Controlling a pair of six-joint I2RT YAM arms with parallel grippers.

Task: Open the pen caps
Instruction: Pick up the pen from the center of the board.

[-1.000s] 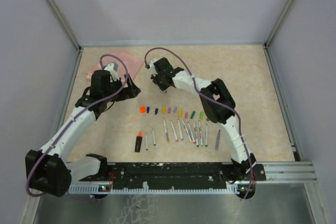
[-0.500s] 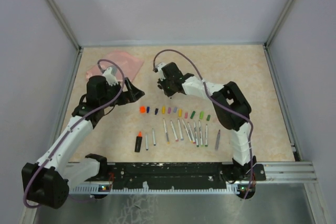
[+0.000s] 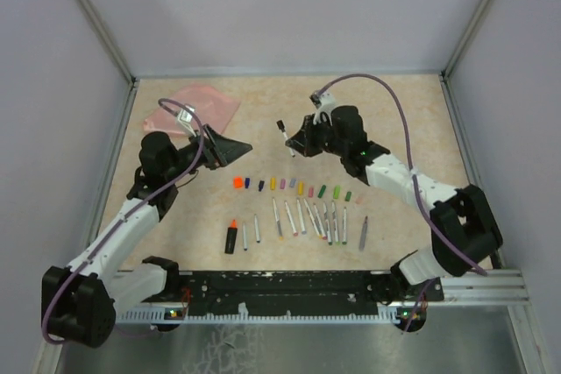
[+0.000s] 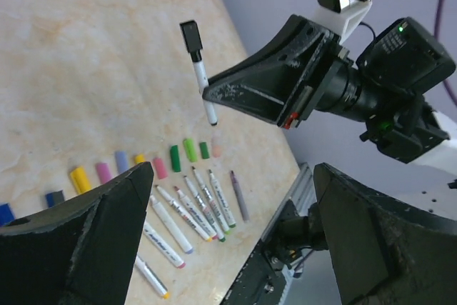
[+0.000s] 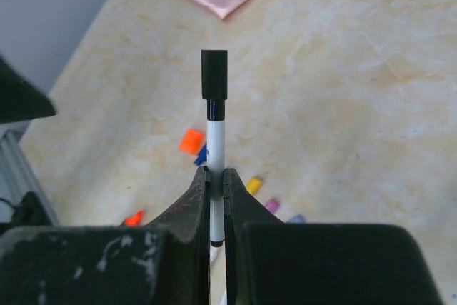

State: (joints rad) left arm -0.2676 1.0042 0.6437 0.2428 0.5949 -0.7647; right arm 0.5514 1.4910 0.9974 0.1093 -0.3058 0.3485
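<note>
Right hand (image 5: 216, 176) pinches the white pen (image 5: 216, 137) low on its barrel, black cap (image 5: 214, 74) on top, above the bench (image 3: 421, 129) and facing the wide-open left hand (image 3: 235, 147). A tug on the cap could swivel that thinly held pen or pull it free.

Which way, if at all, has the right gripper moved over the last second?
Yes. Seen from above, the right gripper, shut on a pen, has swung rightward, farther from the pink pouch.
</note>
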